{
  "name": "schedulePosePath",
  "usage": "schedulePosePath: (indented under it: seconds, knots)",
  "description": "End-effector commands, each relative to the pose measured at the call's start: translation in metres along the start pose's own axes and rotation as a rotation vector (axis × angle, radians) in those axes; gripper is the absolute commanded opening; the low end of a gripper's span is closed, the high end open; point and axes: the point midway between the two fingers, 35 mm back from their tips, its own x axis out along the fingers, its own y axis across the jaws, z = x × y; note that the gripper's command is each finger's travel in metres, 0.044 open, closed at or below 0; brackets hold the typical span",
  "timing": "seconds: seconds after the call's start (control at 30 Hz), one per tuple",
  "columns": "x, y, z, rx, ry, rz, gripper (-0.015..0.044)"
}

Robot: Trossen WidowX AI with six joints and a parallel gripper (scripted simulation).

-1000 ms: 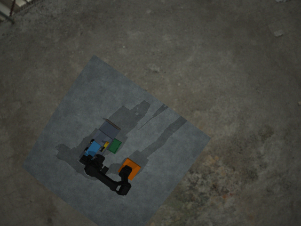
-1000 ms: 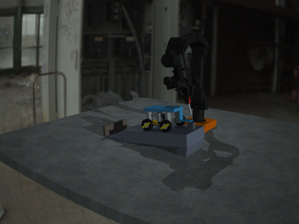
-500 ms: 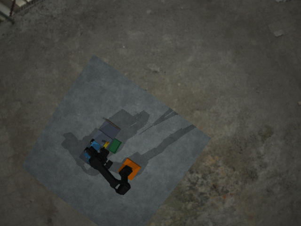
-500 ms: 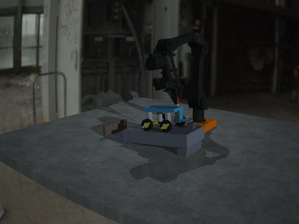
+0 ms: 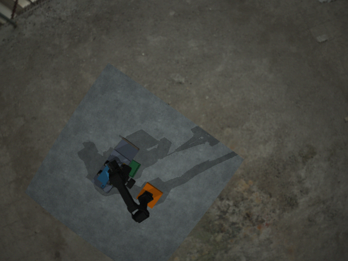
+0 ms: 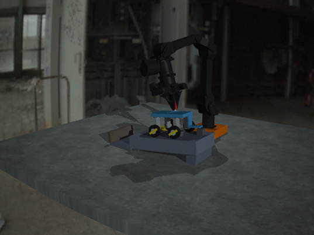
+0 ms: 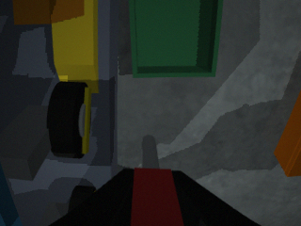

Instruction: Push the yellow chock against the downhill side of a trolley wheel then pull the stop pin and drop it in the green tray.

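My gripper [image 6: 174,108] [image 7: 150,180] is shut on the red-headed stop pin [image 6: 176,107] [image 7: 156,202]. The pin's grey shaft points away from the fingers, off the ramp's side in the wrist view. The blue trolley [image 5: 103,177] [image 6: 171,114] stands on the grey ramp [image 5: 128,149] [image 6: 162,145]; its wheel [image 7: 68,120] shows beside the yellow chock [image 7: 75,42]. The chock's end lies close against that wheel; exact contact is unclear. The green tray [image 5: 134,168] [image 7: 174,74] lies beside the ramp, ahead of the pin in the wrist view. The arm hides the fingertips in the top view.
A brown end board [image 5: 131,144] [image 6: 120,134] stands at the ramp's low end. The orange base plate [image 5: 156,193] [image 6: 221,130] [image 7: 293,146] lies under the arm's base. The trolley and ramp edge are close beside the held pin.
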Motion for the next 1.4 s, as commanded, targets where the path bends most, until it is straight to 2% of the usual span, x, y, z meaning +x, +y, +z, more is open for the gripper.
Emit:
schedulePosePath:
  seconds: [0.0, 0.27, 0.5, 1.37]
  knots:
    - [-0.003, -0.001, 0.016, -0.005, -0.005, -0.001, 0.0]
    - [-0.007, -0.003, 0.046, -0.005, -0.008, -0.001, 0.0]
    - [-0.007, -0.003, 0.049, 0.016, -0.012, 0.0, 0.0]
    - [-0.005, -0.004, 0.043, 0.784, -0.159, 0.079, 0.0]
